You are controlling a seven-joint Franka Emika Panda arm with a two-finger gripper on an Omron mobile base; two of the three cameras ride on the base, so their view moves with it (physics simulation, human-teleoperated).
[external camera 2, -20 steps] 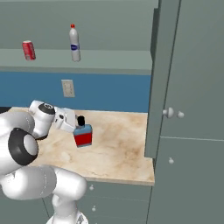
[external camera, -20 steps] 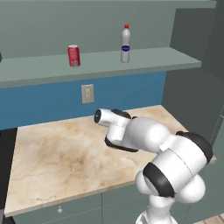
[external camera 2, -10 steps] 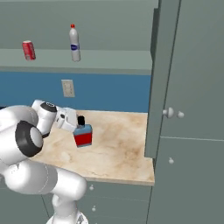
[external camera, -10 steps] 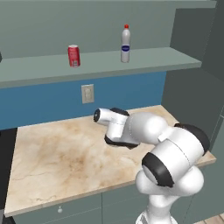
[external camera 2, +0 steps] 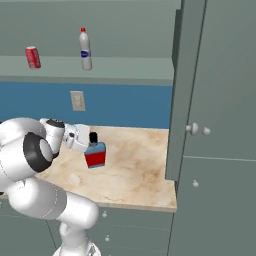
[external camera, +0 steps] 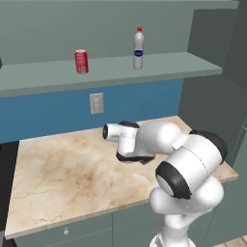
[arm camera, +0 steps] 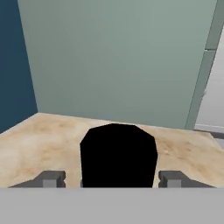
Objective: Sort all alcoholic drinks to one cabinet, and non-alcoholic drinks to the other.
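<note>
Jaws apart, straddling flat bottle (external camera 2: 95, 154) cap, grip not sure; can (external camera: 81, 61) and white bottle (external camera: 139, 42) shelved; flat bottle unsorted.

Marble counter (external camera: 62, 178), blue backsplash (external camera: 48, 116), grey-green shelf (external camera: 111, 72), tall cabinet doors (external camera 2: 220, 125)

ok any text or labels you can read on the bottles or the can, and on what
None can be read.
White bottle: blue label, print too small to read.
Red can: pale marks, blurred.
Flat bottle: plain red and blue, no lettering visible.
Wall outlet: no text.
</note>
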